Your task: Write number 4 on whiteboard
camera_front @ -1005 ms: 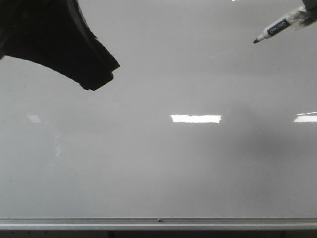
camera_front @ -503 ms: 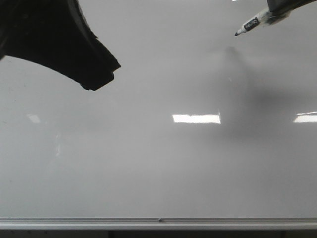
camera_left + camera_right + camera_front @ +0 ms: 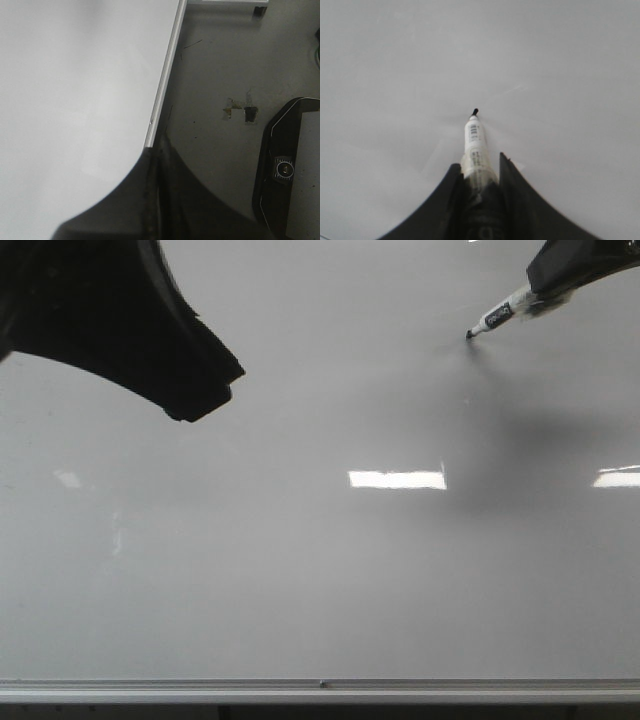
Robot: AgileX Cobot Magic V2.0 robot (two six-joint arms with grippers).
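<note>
Front view showed your right end effector (image 3: 545,292) pinching the marker (image 3: 500,316), tip at the whiteboard (image 3: 320,580); left end effector was shut and empty. You needed light, even pressure.

right gripper (image 3: 479,167) clamps a marker (image 3: 475,145) that juts out beyond its fingertips. left gripper (image 3: 155,200) hangs with its fingers pressed together, holding nothing.

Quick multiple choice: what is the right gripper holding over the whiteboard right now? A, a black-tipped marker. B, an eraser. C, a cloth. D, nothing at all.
A: the right gripper is shut on a white-barrelled marker, its black tip pointing at the unmarked whiteboard.
</note>
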